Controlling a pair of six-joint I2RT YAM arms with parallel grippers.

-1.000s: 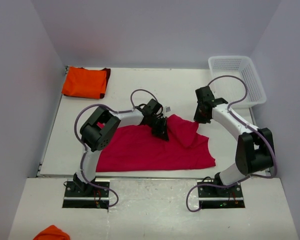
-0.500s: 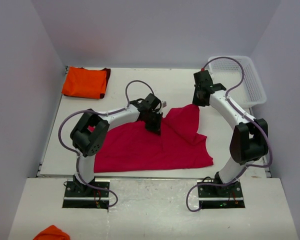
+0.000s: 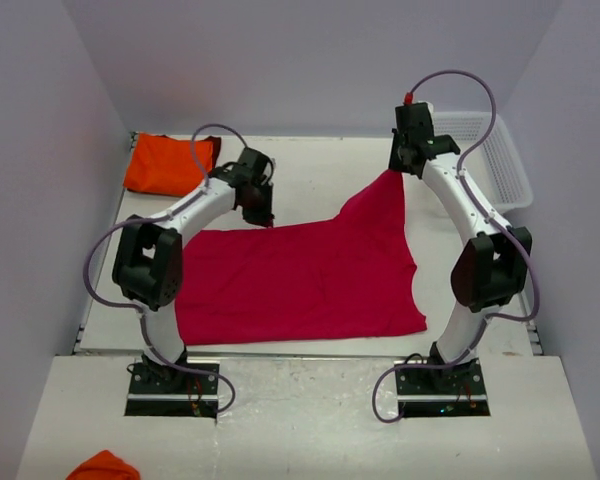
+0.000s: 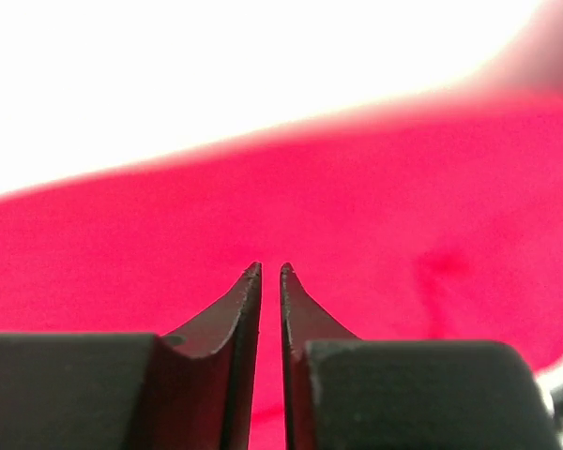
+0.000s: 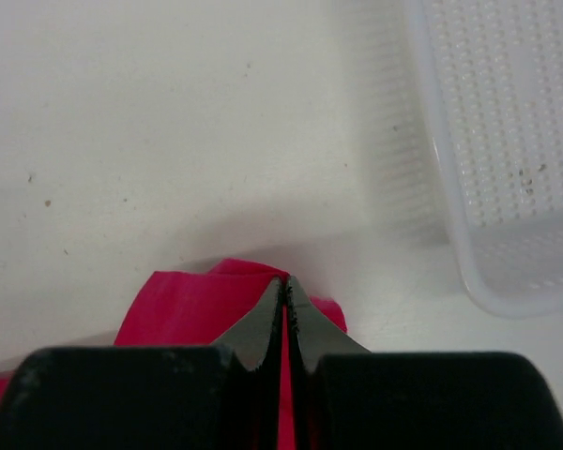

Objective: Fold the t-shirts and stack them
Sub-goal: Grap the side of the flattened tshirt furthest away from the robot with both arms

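The crimson-pink t-shirt (image 3: 300,275) lies spread across the middle of the table. My left gripper (image 3: 264,214) hovers empty above its far edge, and red cloth fills the left wrist view (image 4: 357,216) around the nearly closed gripper (image 4: 270,272). My right gripper (image 3: 395,168) is shut on the far right corner and holds it lifted. Cloth (image 5: 188,305) shows pinched in that gripper (image 5: 284,279). The orange t-shirt (image 3: 166,165) with a dark maroon edge lies folded at the far left corner.
A white lattice basket (image 3: 500,160) stands at the far right and also shows in the right wrist view (image 5: 507,141). An orange cloth lump (image 3: 105,467) lies off the table at the near left. Walls enclose three sides.
Both grippers moved away from me and apart, the left one far to the left. The folded-over top of the crimson-pink shirt was pulled open and now lies much flatter.
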